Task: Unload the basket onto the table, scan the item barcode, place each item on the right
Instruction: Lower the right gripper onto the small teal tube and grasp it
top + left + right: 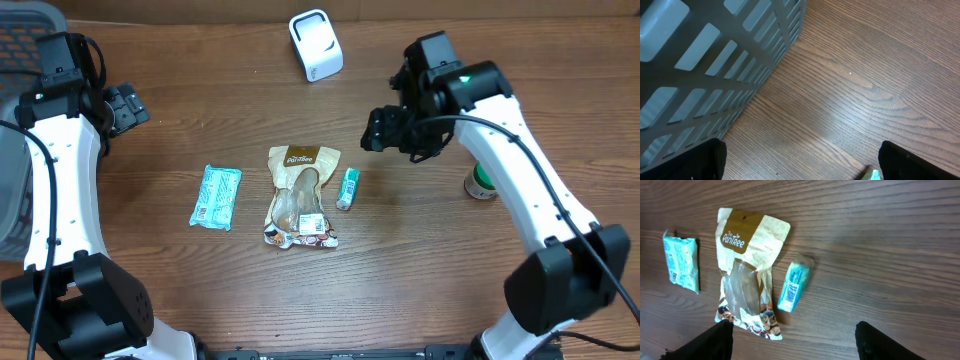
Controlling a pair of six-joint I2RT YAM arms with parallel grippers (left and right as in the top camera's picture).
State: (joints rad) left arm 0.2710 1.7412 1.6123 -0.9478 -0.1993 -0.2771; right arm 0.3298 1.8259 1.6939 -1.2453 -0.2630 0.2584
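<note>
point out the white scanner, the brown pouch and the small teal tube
white scanner point(316, 45), overhead view, middle of its top face
brown pouch point(752, 250), right wrist view, pale printed area below the logo
small teal tube point(795, 284), right wrist view, middle of its label

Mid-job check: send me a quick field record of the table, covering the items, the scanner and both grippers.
scanner: white scanner, at the table's far side, untouched
centre item: tan snack pouch, lying flat
right of pouch: small teal tube, close beside it
left of pouch: teal packet, apart from it
other: green-and-white bottle under the right arm; grey basket by the left arm
left gripper: open, empty
right gripper: open, empty
scan: not started
</note>
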